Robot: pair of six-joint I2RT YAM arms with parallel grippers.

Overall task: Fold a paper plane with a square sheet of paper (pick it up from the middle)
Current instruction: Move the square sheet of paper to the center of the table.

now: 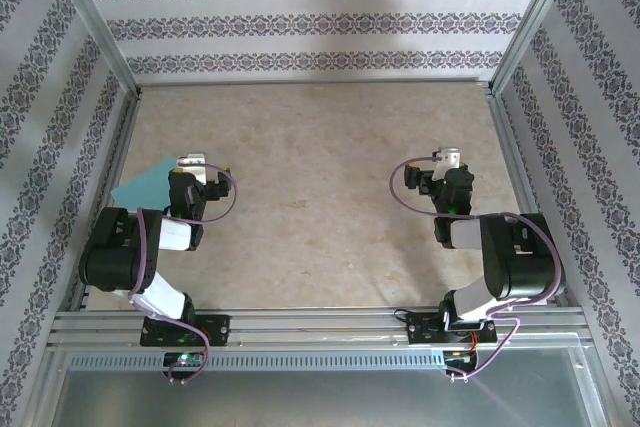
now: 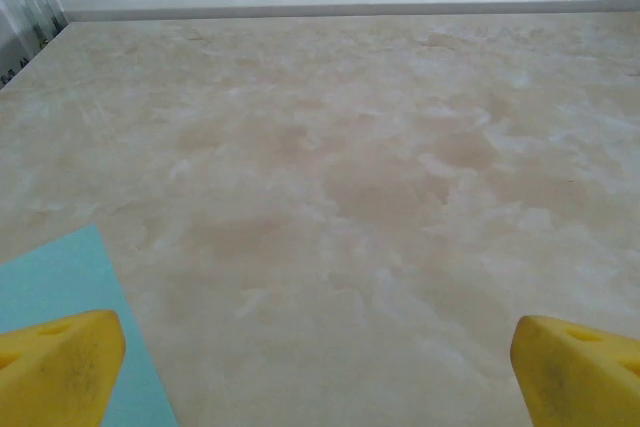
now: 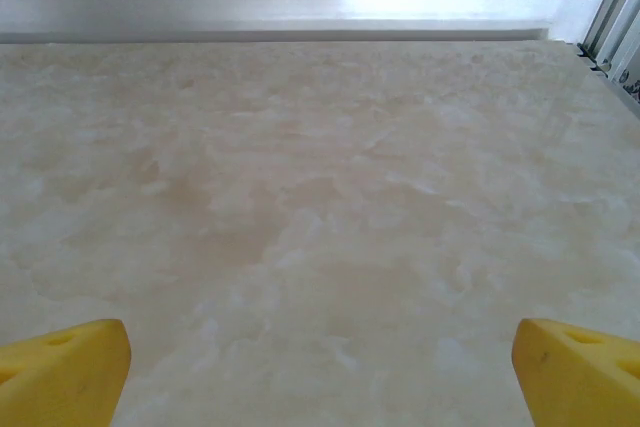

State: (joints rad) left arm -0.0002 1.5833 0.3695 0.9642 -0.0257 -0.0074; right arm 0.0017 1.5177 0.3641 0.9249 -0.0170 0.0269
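Observation:
A light-blue square sheet of paper [image 1: 143, 186] lies flat on the table at the left, its near-right part hidden under my left arm. In the left wrist view one corner of the sheet [image 2: 62, 275] reaches in from the lower left, beneath the left yellow fingertip [image 2: 58, 365]. My left gripper [image 1: 192, 163] hovers over the sheet's right edge, open, with bare table between its fingertips [image 2: 318, 367]. My right gripper [image 1: 447, 159] hangs open over bare table on the right side [image 3: 320, 367]. A folded paper plane is out of view.
The beige marbled table [image 1: 320, 197] is fenced by aluminium rails and patterned walls [image 1: 320, 22] at the back and both sides. The wide middle stretch lies between the two arms. A metal rail [image 1: 320, 322] carries the arm bases along the near edge.

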